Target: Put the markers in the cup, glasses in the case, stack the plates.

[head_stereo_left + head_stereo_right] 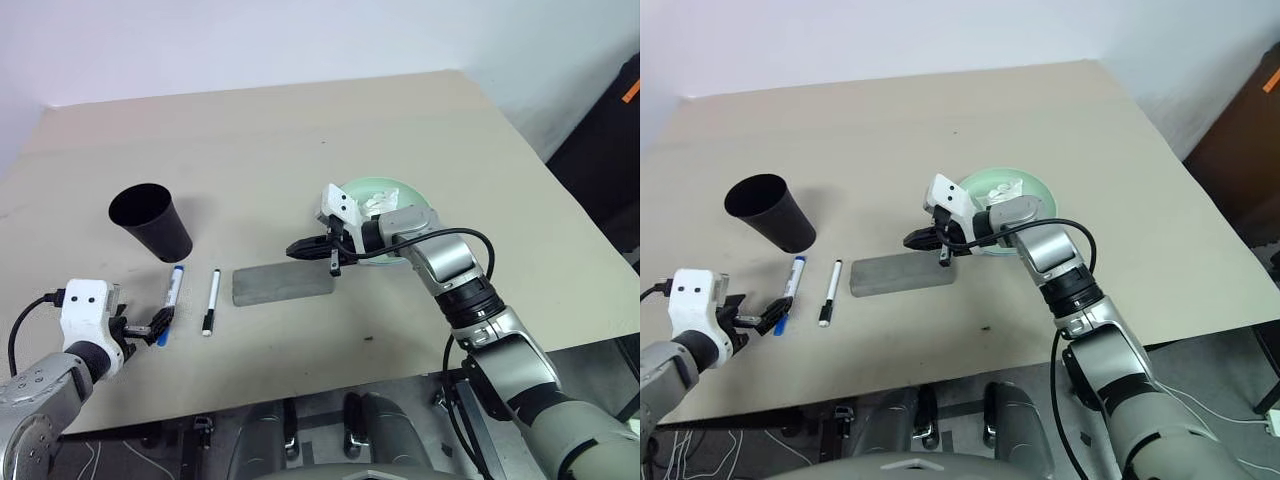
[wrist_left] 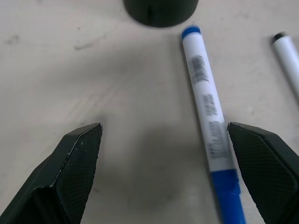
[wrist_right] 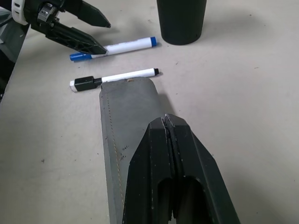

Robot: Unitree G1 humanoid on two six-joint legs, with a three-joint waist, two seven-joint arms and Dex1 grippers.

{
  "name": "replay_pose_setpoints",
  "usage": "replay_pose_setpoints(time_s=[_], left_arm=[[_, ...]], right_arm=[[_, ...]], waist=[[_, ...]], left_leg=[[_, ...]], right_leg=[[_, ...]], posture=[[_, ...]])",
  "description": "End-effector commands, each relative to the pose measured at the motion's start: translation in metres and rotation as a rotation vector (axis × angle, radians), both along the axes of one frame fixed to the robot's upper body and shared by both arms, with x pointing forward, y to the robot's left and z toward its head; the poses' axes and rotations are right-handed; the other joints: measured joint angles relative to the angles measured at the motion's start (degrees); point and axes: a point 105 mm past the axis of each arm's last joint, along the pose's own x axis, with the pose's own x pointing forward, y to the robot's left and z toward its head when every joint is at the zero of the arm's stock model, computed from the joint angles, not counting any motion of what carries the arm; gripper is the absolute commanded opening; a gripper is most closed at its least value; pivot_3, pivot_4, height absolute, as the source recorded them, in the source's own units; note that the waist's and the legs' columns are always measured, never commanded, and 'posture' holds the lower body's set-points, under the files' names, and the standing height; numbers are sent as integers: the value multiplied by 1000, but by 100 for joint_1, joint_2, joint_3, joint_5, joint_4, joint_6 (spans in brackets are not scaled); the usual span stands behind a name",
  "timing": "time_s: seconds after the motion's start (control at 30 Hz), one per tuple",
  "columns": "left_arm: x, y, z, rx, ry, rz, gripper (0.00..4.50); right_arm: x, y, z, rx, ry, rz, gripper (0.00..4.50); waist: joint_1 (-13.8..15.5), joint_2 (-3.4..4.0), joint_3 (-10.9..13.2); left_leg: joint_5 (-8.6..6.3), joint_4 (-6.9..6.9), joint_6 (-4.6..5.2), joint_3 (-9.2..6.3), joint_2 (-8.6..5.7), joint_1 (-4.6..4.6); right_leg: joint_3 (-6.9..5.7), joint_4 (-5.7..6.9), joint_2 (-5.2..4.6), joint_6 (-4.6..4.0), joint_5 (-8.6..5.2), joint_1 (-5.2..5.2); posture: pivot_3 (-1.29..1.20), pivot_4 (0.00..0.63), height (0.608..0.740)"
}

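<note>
Tan bench (image 1: 300, 130). Nearest, the left gripper (image 1: 152, 326) has its jaws wide around the blue marker (image 1: 173, 290), just short of the cup (image 1: 150, 221). It looks light, stiff and slick, so grab mid-barrel. Beyond, right gripper (image 1: 312, 250) jaws shut, empty, over the case (image 1: 282, 283).

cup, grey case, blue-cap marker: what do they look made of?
Cup: likely plastic, matte black, smooth thin wall with barely any glare.
Case: looks like soft grey leatherette or fabric; a stitched seam runs along its edge and the surface is dull. Could be a covered hard shell.
Blue-cap marker: smooth white plastic barrel with printed text, slightly glossy, blue plastic cap.
</note>
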Motion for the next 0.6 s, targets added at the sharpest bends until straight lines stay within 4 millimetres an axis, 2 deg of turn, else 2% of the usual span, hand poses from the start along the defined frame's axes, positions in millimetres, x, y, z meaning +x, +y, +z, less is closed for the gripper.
replay_pose_setpoints(time_s=[0.03, 0.3, 0.6], left_arm=[[5, -8, 11, 25, -22, -36, 4500], [9, -13, 7, -12, 97, -21, 4500], [10, 3, 6, 7, 213, 94, 4500]], right_arm=[[-2, 3, 17, 29, -61, 14, 40], [0, -1, 14, 22, -58, -19, 40], [4, -6, 11, 9, -63, -56, 40]], waist=[[-2, 0, 0], [-12, -2, -1], [-13, -9, 0]], left_leg=[[0, 0, 0, 0, 0, 0], [2, 0, -2, 1, -1, 0], [9, 15, -8, 1, -2, 8]], right_leg=[[0, 0, 0, 0, 0, 1], [2, 5, 0, 1, 1, 0], [7, 40, 0, 4, -1, -4]], posture=[[0, 150, 740], [0, 150, 740], [0, 150, 740]])
